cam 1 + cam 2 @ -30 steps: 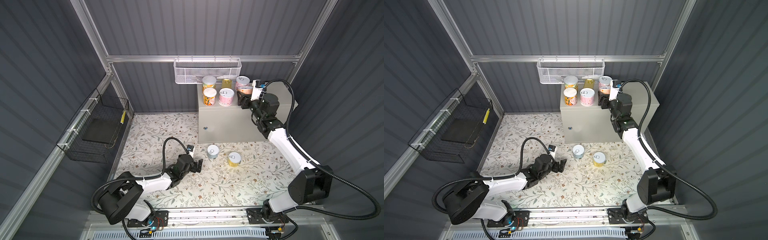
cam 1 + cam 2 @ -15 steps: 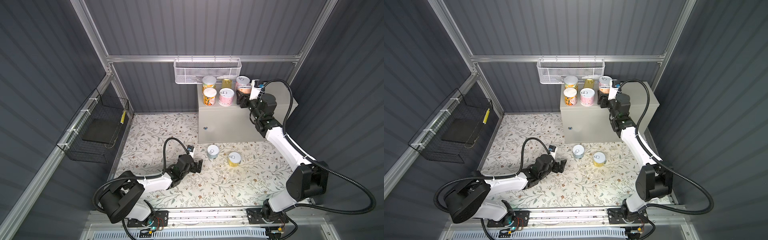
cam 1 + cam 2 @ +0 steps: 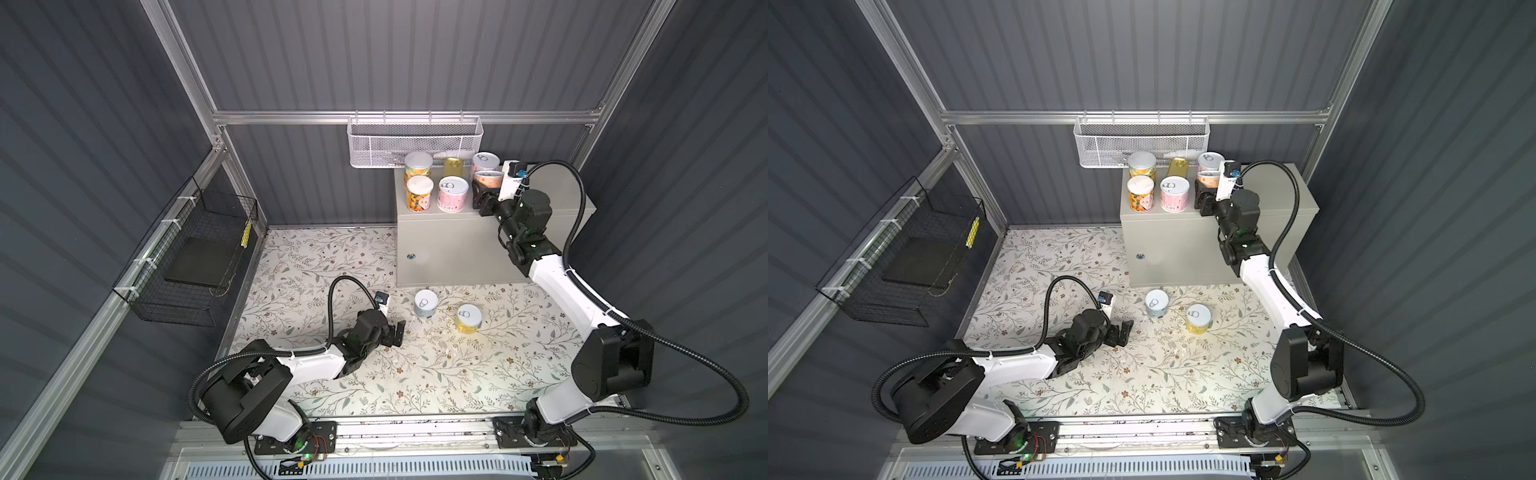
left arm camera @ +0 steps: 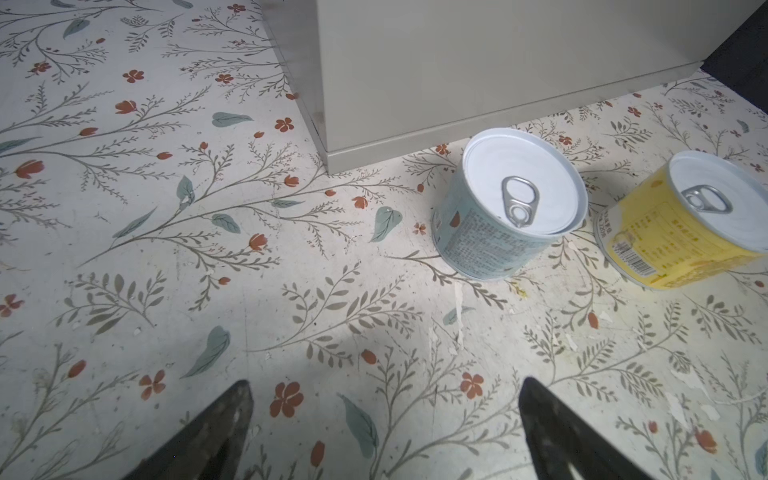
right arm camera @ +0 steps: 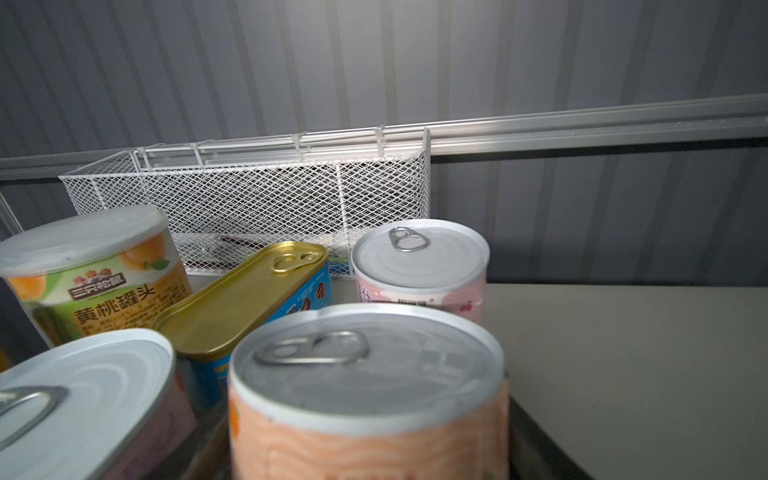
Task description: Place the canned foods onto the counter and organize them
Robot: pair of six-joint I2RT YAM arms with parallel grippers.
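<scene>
Slightly farther back over the counter [image 3: 557,208] than a second ago, the right gripper [image 3: 482,195] clamps the peach-labelled can [image 3: 488,178] just in front of a pink can [image 3: 485,160], while the left gripper [image 4: 385,382] hangs wide open low over the floral floor [image 3: 332,257] near the blue-grey can [image 3: 426,302] and the yellow can [image 3: 468,318].

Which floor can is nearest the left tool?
The blue-grey can, just ahead of the open left tool; the yellow can stands farther off, on its far side.

Upright on grey counter [image 3: 449,253] at one o'clock: five cans [image 3: 453,193]; peach can [image 3: 489,179] at their three o'clock; blue-grey can [image 3: 426,302], yellow can [image 3: 468,318] floor-standing at counter's six.
</scene>
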